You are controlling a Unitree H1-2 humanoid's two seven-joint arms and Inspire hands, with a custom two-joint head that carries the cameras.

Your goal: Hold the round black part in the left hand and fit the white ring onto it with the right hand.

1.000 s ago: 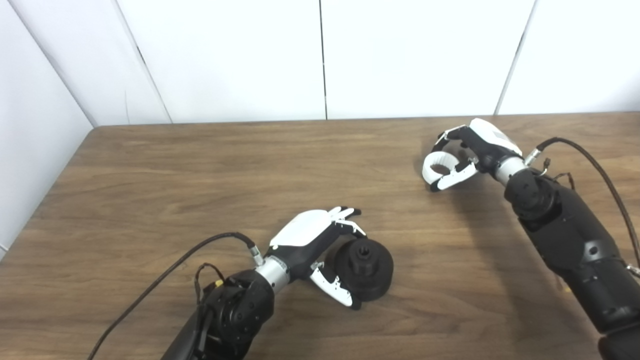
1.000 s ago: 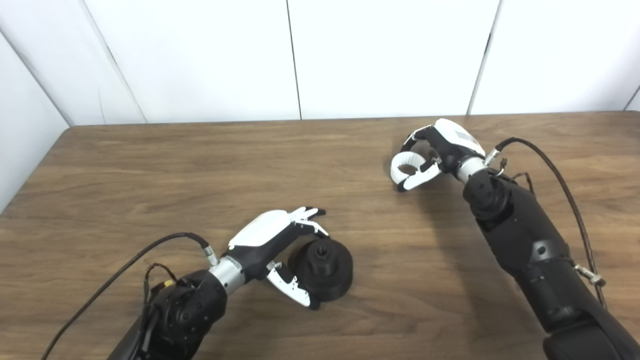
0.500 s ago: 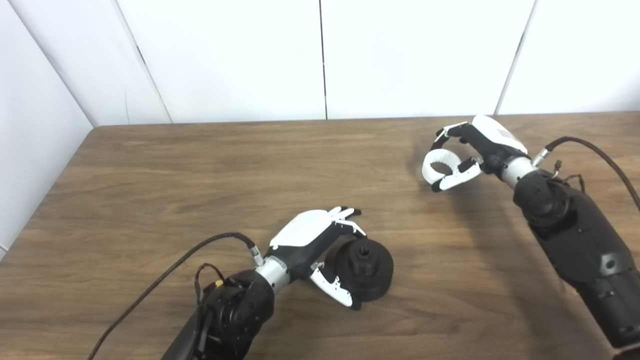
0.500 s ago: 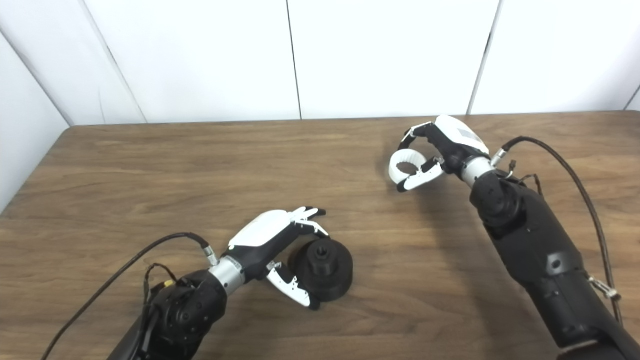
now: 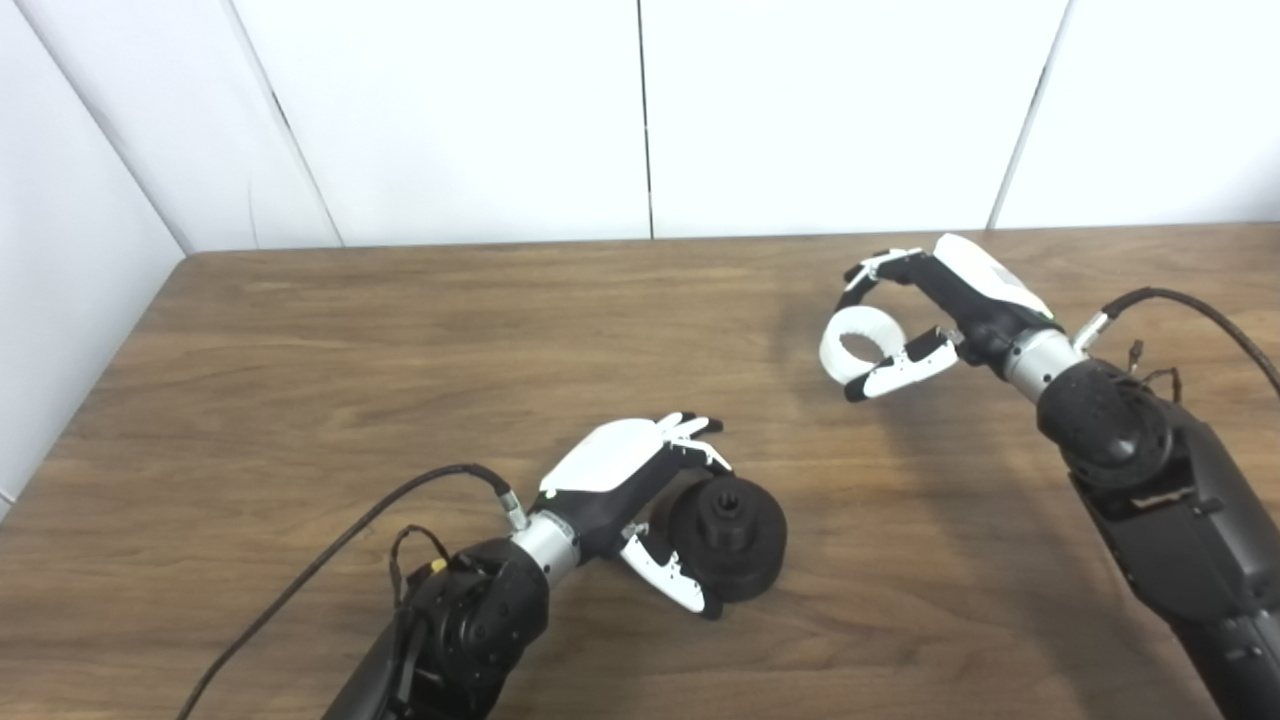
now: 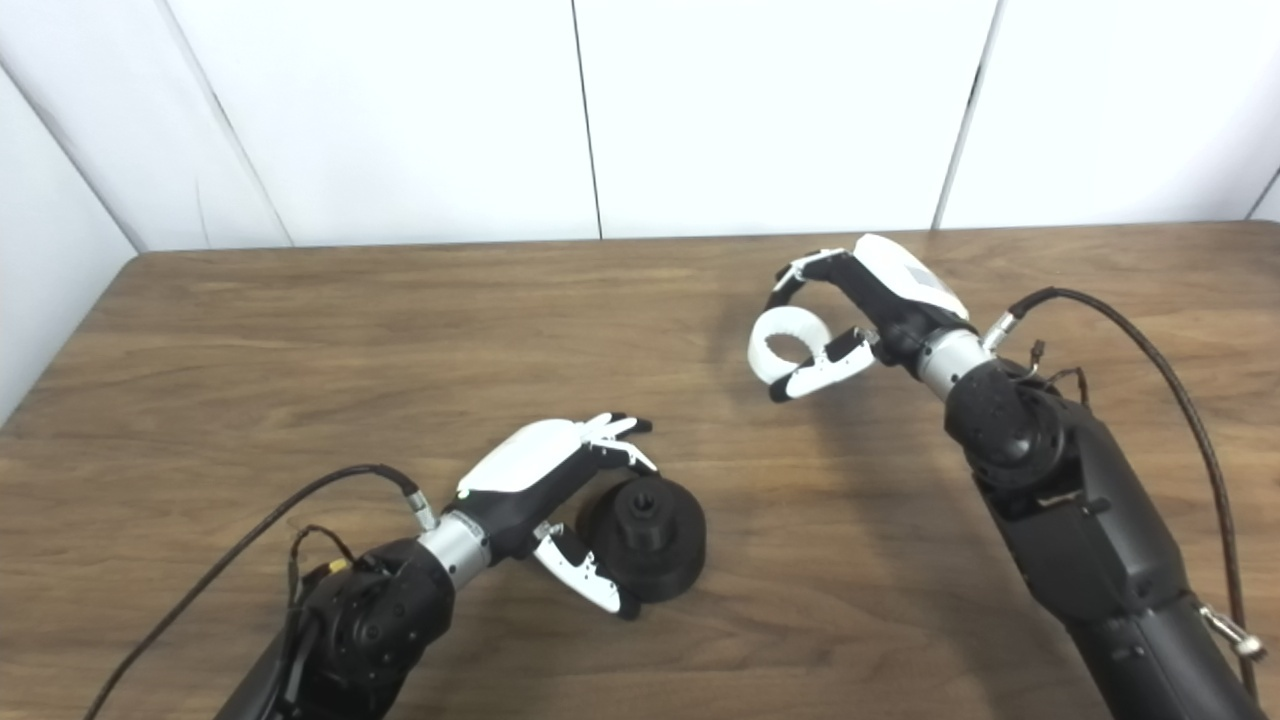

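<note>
Black plastic round part (image 5: pixel 728 537) with a raised hub sits on the brown wooden table (image 5: pixel 400 340), cupped by the left hand (image 5: pixel 640 500) — fingers behind it, thumb in front, contact unclear; the ridged white plastic ring (image 5: pixel 858 341) is pinched between thumb and fingers of the right hand (image 5: pixel 940 310), held above the table, well apart from the part; the right eye view shows more of the right forearm — little else differs.

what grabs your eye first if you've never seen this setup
Probably the white ring, pinched in the right hand and held above the far right of the wooden table. Next, the round black part near the front middle, resting on the wood with the left hand wrapped around its left side.
</note>
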